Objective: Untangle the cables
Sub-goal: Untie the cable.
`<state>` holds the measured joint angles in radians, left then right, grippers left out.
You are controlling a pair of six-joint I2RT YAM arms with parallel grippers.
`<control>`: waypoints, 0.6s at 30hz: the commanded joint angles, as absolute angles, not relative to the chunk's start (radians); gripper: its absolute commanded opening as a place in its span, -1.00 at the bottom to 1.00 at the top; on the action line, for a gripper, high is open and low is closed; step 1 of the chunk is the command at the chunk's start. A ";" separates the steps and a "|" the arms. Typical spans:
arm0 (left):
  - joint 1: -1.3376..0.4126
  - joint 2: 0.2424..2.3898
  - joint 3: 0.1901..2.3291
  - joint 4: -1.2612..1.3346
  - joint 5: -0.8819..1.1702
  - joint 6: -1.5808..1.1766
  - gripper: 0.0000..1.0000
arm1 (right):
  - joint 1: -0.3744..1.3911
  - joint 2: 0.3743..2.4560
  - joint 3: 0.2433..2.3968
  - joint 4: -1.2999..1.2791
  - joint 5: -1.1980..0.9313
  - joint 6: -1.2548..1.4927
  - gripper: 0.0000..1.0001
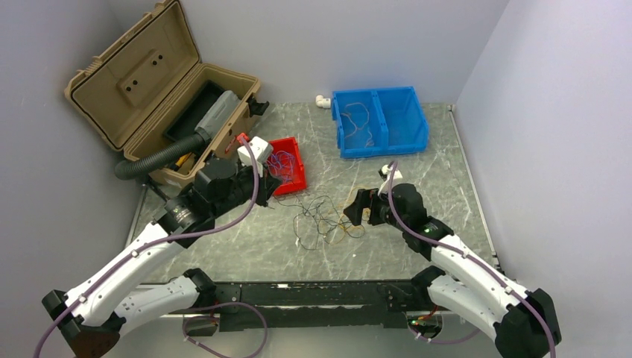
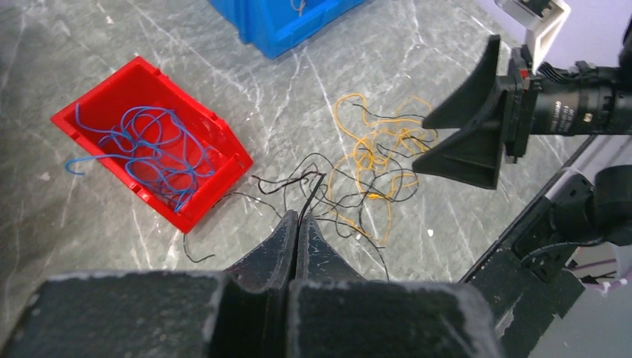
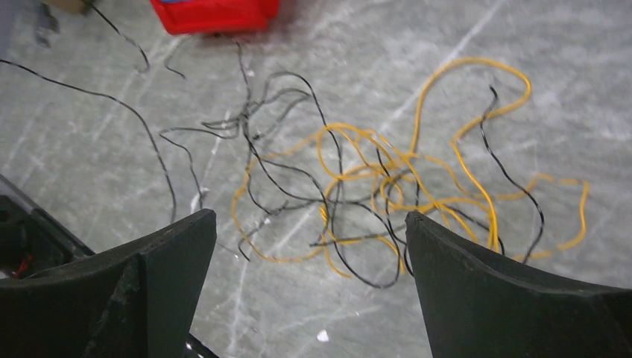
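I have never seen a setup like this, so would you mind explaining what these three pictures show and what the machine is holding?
Two robot arms are bolted at the near edge of a marble-patterned table. One picture looks down from above; the other two come from small cameras on each wrist, so each arm's own black fingers fill the bottom of its view.

On the table lies a loose tangle of thin black and yellow-orange cables. A red bin holds blue wires, and a blue bin holds a few strands more. An open tan case sits at the back left.

The left gripper is shut, apparently pinching one black wire that runs up from its fingertips. The right gripper is wide open and empty above the tangle.
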<state>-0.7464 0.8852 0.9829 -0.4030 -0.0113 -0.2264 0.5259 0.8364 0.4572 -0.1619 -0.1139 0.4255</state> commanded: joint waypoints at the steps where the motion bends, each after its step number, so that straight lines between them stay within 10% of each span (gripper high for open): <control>1: -0.745 0.879 1.062 -0.371 0.103 -0.188 -1.00 | 0.531 0.844 0.451 0.060 -0.179 0.385 1.00; 18: -0.745 0.885 1.186 -0.375 0.242 -0.162 -1.00 | 0.609 0.931 0.501 0.170 -0.258 0.262 0.98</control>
